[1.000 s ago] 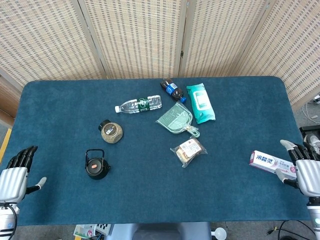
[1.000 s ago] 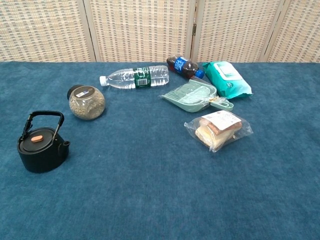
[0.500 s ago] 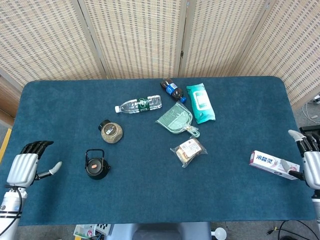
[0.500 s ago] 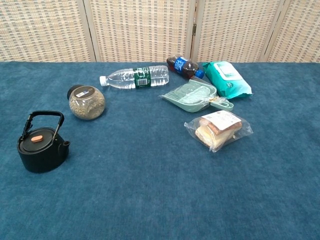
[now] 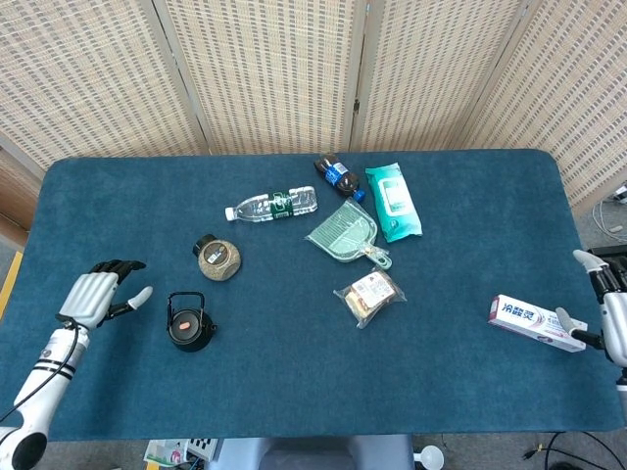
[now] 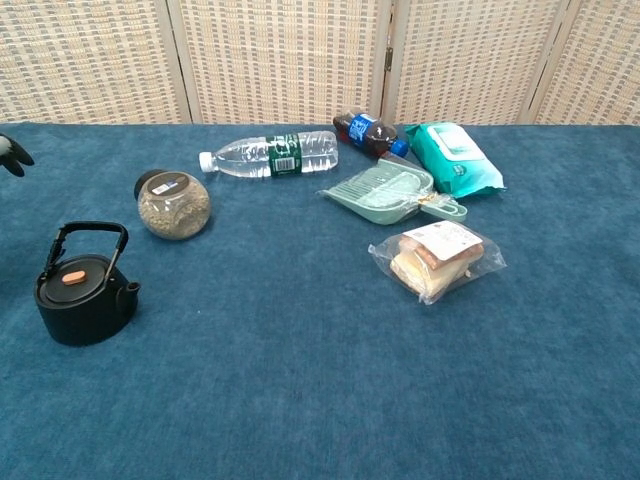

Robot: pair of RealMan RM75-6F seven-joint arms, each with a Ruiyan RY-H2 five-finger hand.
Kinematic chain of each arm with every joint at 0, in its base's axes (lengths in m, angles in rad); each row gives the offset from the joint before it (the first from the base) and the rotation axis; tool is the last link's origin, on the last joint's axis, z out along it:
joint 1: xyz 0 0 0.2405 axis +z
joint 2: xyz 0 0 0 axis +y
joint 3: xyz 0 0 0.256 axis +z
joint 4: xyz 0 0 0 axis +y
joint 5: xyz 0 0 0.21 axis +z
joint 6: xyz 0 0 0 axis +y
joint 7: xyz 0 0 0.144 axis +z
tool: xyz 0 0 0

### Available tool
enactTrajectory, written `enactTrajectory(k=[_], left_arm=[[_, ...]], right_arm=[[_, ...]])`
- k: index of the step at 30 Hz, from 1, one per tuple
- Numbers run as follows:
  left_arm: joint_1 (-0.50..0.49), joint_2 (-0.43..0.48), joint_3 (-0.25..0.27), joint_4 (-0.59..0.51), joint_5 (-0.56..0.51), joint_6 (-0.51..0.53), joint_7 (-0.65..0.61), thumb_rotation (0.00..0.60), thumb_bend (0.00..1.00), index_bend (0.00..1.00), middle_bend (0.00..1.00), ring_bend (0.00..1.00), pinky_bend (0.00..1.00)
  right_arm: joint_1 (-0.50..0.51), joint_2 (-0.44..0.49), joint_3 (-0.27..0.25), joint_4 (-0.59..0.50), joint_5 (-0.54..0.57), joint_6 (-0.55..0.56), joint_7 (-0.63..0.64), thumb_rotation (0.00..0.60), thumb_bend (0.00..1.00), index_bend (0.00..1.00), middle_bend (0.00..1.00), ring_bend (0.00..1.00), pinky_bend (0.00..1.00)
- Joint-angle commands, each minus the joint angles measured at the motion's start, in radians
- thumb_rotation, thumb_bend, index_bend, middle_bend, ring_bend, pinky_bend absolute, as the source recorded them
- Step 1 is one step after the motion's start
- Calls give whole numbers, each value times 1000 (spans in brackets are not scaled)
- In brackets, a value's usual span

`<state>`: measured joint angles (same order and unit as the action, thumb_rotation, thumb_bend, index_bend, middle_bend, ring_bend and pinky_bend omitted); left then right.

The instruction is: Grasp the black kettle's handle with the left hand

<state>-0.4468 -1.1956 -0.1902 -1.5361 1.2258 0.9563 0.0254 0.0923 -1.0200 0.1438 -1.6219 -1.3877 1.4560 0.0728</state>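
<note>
Blue cloth surface (image 5: 294,392): clear plastic water bottle (image 5: 272,206), dark cola bottle (image 5: 338,176), teal wipes pack (image 5: 393,201), green plastic dustpan (image 5: 345,233), round seed jar (image 5: 218,258), wrapped sandwich (image 5: 370,297), white toothpaste box (image 5: 531,320)

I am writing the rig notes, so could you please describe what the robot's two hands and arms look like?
The left hand has a ribbed silver-grey back, black fingers and a pale thumb tip, on a slim white forearm with a black cable. The right hand, cut off by the frame edge, shows the same silver-grey shell and a pale tip.

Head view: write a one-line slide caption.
Left hand, open, hovers beside the black kettle, handle ungrasped; right hand sits by the toothpaste box.
</note>
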Motion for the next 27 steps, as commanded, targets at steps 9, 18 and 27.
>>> enactTrajectory(k=[9, 18, 27], left_arm=[[-123, -59, -4, 80, -124, -163, 49, 0, 138, 244, 295, 176, 126], [-158, -66, 19, 74, -135, -201, 54, 0, 133, 283, 364, 192, 126], [-172, -70, 42, 50, -118, -210, 35, 0, 129, 287, 383, 206, 126]], right_arm=[[-5, 1, -5, 4, 6, -5, 7, 600, 277, 118, 181, 141, 30], [-8, -1, -9, 3, 15, -17, 21, 600, 277, 118, 181, 141, 29], [-17, -2, -13, 2, 16, -11, 31, 600, 277, 118, 181, 141, 30]])
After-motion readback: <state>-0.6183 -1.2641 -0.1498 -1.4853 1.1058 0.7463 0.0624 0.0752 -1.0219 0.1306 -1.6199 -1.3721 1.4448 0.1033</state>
